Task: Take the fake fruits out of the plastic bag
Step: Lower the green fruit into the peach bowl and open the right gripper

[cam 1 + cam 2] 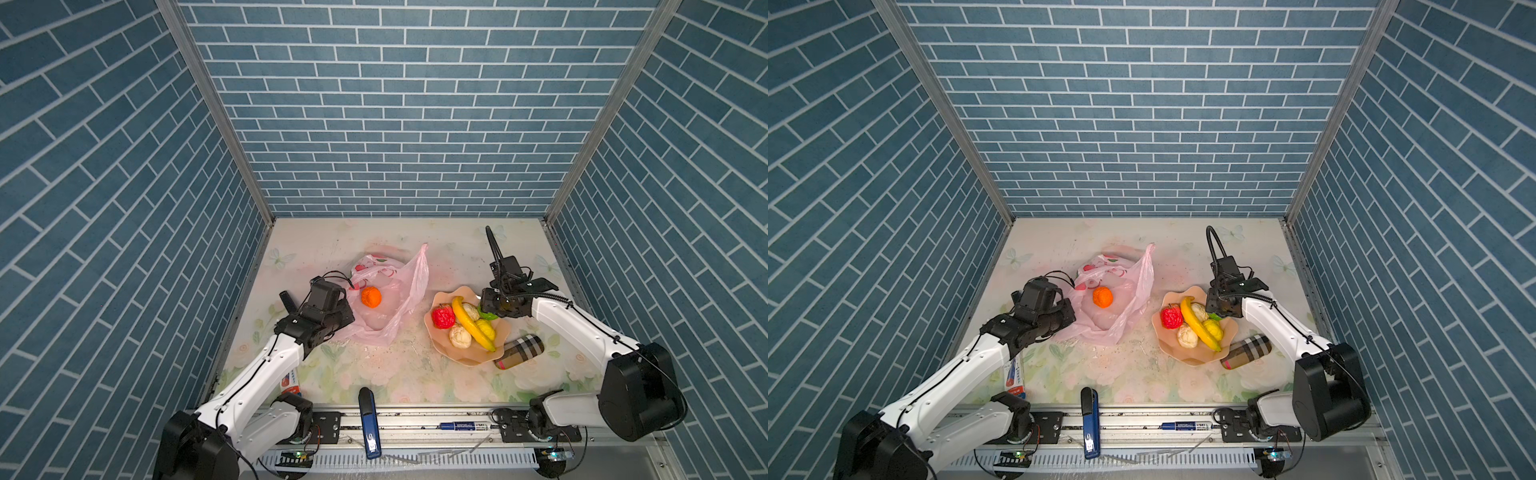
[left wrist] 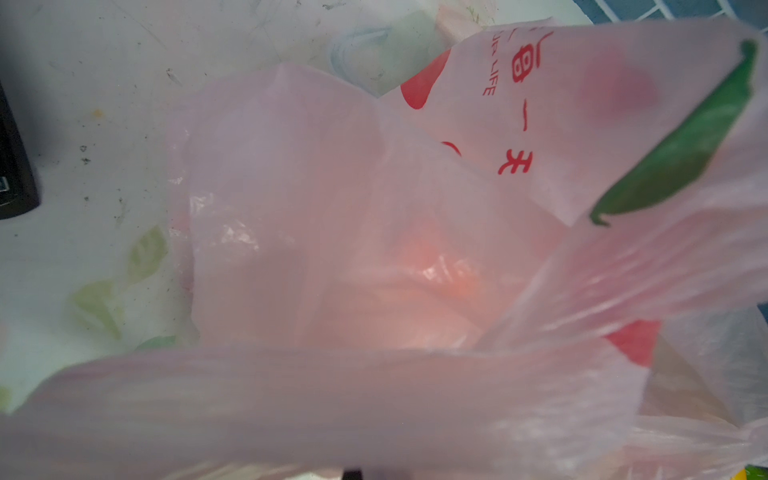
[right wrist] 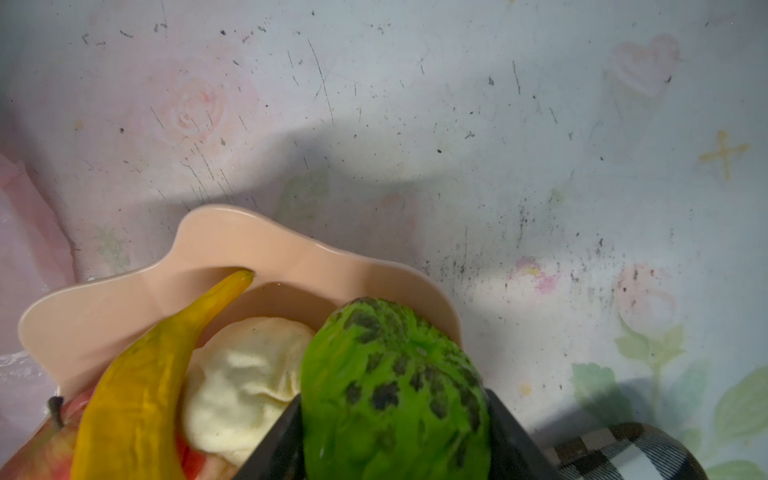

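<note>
The pink plastic bag [image 1: 401, 286] [image 1: 1130, 286] lies left of centre with its mouth open. An orange fruit [image 1: 370, 297] [image 1: 1102, 297] rests inside it and glows through the film [image 2: 428, 270] in the left wrist view. My left gripper [image 1: 350, 313] is shut on the bag's left edge; film hides its jaws. On the peach plate [image 1: 469, 358] lie a banana [image 1: 469, 322], a red fruit [image 1: 443, 316], two cream balls [image 1: 460, 336] and a yellow ball [image 1: 486, 328]. My right gripper [image 3: 392, 397] is shut on a green fruit [image 3: 390, 374] over the plate's far rim [image 3: 257, 245].
A plaid cylinder [image 1: 519, 352] lies against the plate's right side. A blue stapler [image 1: 369, 422] and a marker [image 1: 463, 425] sit at the front rail. A red and blue pack [image 1: 291, 382] lies under the left arm, and a dark object [image 1: 287, 301] stands by the left wall.
</note>
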### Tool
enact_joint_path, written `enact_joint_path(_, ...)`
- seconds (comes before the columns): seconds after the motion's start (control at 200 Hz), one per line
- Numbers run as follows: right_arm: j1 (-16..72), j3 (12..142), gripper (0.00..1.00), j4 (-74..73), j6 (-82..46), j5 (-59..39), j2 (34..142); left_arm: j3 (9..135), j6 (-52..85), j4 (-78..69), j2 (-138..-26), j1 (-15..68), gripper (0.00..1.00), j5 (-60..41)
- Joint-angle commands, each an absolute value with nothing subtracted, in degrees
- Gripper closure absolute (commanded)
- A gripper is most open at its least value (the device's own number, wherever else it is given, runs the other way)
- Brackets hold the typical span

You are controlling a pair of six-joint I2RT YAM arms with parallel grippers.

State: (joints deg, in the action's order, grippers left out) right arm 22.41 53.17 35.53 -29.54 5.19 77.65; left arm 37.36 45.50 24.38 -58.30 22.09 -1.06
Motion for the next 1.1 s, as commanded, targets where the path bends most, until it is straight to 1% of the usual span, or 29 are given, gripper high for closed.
enact_joint_path(0.0,21.98,51.64,0.43,35.85,-29.44,5.47,77.78,36.87,45.06,25.49,-58.1,21.76,1.0,-0.09)
enact_joint_path(0.195,22.0,51.64,0.36,36.12,-29.77,5.84,77.17,36.83,45.0,25.4,-58.01,21.75,1.0,-0.22)
enact_joint_path(0.8,21.98,52.11,0.25,37.47,-30.76,7.62,74.72,36.53,44.95,25.31,-57.54,21.77,1.0,-0.37)
enact_joint_path(1.095,21.97,53.49,0.24,39.06,-30.85,8.44,72.28,36.39,44.91,25.07,-57.35,21.79,1.0,-0.47)
